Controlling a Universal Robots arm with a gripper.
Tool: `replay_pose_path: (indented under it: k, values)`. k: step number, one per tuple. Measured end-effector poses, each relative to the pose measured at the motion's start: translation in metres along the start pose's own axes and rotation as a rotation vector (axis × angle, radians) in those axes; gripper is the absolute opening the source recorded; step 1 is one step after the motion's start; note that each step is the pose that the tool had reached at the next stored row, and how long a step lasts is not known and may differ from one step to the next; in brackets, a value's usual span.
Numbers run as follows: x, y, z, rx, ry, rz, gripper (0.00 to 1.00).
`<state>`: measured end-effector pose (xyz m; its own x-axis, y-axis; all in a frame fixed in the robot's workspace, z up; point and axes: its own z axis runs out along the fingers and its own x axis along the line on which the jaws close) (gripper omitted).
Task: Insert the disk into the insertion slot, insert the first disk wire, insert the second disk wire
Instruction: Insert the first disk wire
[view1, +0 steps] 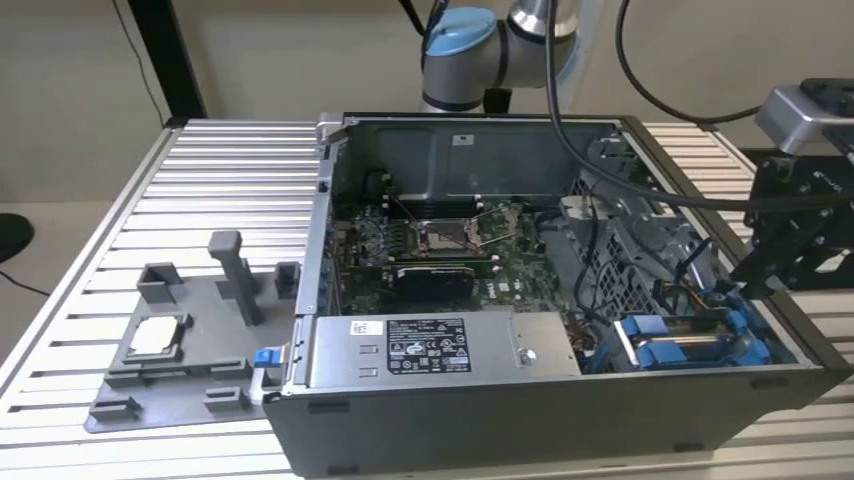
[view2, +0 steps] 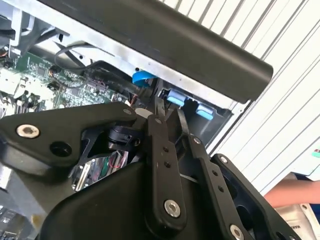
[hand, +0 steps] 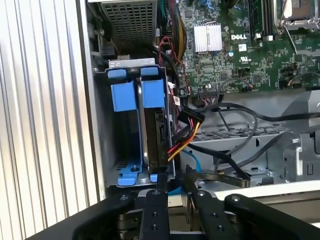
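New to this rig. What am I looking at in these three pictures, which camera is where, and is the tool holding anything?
It is a single robot arm working on an open computer case lying on a slatted metal table. The exterior view comes from a camera off the arm; both wrist views ride on the arm and look past its black tool into the case. Beside the case sits a grey parts tray. In the first wrist view the disk stands on edge in its blue carrier inside the insertion slot, with red, yellow and black wires next to it. The tool is close to that slot; it grips nothing.
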<state>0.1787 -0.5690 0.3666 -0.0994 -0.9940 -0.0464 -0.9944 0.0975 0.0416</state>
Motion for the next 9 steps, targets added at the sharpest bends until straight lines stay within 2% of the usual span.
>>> replay_pose_path:
  k: [3,5,7,9]
  values:
    - [-0.0013,-0.0053,0.0005,-0.0317,0.0032,0.002,1.00]
    - [-0.0021,-0.0076,0.0014,-0.0493,0.0046,0.003,1.00]
    - [-0.0034,-0.0093,0.0027,-0.0595,0.0059,0.005,1.00]
    - [-0.0050,-0.0108,0.0048,-0.0662,0.0061,0.008,1.00]
